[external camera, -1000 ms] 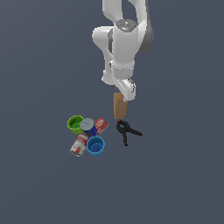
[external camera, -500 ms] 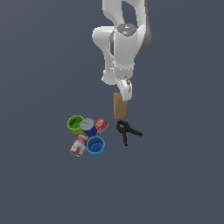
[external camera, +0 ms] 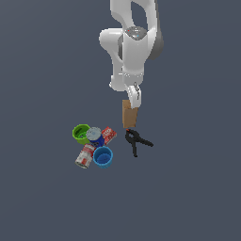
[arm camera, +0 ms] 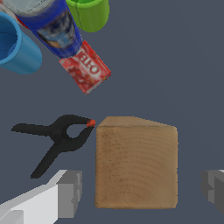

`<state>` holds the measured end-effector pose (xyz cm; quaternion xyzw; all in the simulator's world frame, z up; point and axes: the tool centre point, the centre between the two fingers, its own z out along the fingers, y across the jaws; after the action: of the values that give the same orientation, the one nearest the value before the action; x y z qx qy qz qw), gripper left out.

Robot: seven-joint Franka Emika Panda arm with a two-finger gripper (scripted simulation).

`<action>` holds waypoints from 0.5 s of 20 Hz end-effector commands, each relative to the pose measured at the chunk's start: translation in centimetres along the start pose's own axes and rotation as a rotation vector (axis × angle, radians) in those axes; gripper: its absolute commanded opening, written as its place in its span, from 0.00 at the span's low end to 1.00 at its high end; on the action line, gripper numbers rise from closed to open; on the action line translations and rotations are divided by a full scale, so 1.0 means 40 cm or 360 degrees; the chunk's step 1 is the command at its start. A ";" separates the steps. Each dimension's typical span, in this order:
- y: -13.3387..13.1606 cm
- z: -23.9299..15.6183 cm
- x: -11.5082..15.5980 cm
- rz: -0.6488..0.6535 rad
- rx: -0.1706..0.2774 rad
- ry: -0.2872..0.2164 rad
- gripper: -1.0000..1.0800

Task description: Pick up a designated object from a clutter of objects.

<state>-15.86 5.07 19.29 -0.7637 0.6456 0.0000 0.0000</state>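
Wrist view: tan wooden-grained block (arm camera: 136,162), upright, is seen directly beneath the gripper (arm camera: 141,189), between its two grey fingers (arm camera: 69,192). The jaws are spread, with a narrow gap visible on each side of the block; no contact is shown, though the nearer finger stands very close.

Black clamp (arm camera: 57,138), red-tipped, is placed just beside the block, on the side of the finger shown in full, its tip close to the block's upper corner.

Small red box (arm camera: 85,67) is found beyond the clamp, further from the gripper, lying flat.

Blue can (arm camera: 51,24), blue cup (arm camera: 16,46) and green cup (arm camera: 89,13) are clustered past the red box.

Exterior view: block (external camera: 129,114) is seen under the gripper (external camera: 133,96); whether it rests on the floor cannot be judged. Clamp (external camera: 136,140) lies just below it; red-and-white can (external camera: 84,156) is furthest out.
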 end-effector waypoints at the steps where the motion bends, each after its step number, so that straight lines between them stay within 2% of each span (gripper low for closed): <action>1: 0.000 0.004 0.000 0.0000 0.0000 0.0000 0.96; 10: 0.003 0.071 -0.001 0.0003 0.0000 -0.0001 0.96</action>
<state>-15.95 5.10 17.06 -0.7632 0.6461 0.0002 0.0004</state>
